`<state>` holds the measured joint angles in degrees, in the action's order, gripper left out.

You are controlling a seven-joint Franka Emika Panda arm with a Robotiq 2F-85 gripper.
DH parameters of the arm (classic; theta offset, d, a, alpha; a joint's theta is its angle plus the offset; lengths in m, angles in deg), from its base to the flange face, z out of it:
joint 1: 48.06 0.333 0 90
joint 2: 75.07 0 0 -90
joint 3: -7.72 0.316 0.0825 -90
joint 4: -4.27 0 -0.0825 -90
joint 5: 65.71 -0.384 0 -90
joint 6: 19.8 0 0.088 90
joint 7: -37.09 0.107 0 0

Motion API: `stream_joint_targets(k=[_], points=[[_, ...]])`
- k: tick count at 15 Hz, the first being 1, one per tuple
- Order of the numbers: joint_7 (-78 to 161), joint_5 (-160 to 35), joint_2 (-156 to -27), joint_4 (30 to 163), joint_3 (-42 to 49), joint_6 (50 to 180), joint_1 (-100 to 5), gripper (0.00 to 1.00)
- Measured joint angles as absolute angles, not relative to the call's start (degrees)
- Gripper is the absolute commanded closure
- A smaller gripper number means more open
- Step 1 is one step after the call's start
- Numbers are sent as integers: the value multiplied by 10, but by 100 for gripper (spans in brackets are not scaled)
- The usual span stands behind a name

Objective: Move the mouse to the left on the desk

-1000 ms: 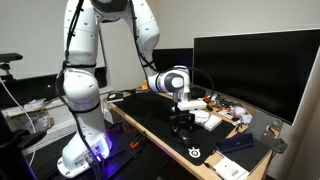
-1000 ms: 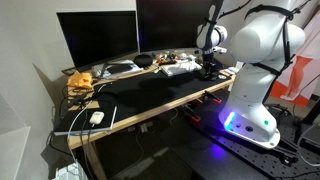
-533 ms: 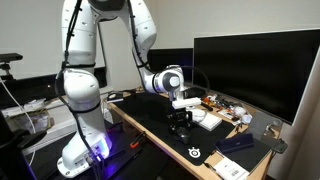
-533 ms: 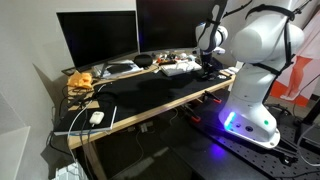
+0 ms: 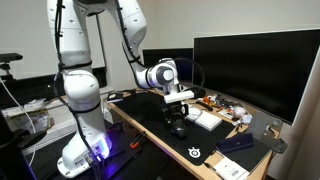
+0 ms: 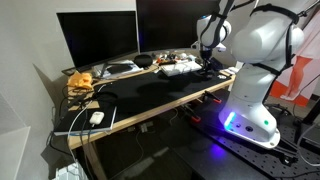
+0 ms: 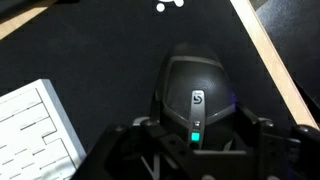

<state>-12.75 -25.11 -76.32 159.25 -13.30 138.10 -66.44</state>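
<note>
Claw (image 7: 195,142) clasps mouse (image 7: 196,85), plain only in wrist view.

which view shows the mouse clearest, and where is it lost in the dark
wrist view: mouse close and fairly sharp, green light visible, jaws at the bottom edge dark and soft; both exterior views: it sinks into the black mat, small and dim, with a purple-blue glow at the robot base.

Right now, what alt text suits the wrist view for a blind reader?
A small black rounded computer mouse sits gripped in the robot's pincer over a black desk mat. A white rectangular keyboard lies lower left; the desk's light wood edge runs along the right.
</note>
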Motion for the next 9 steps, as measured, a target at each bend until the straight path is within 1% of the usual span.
stream_joint_targets(k=[5,9], points=[[-43,-309,-703,1627,-100,1378,-651,53],[50,-348,-666,1629,-62,1353,-629,53]])
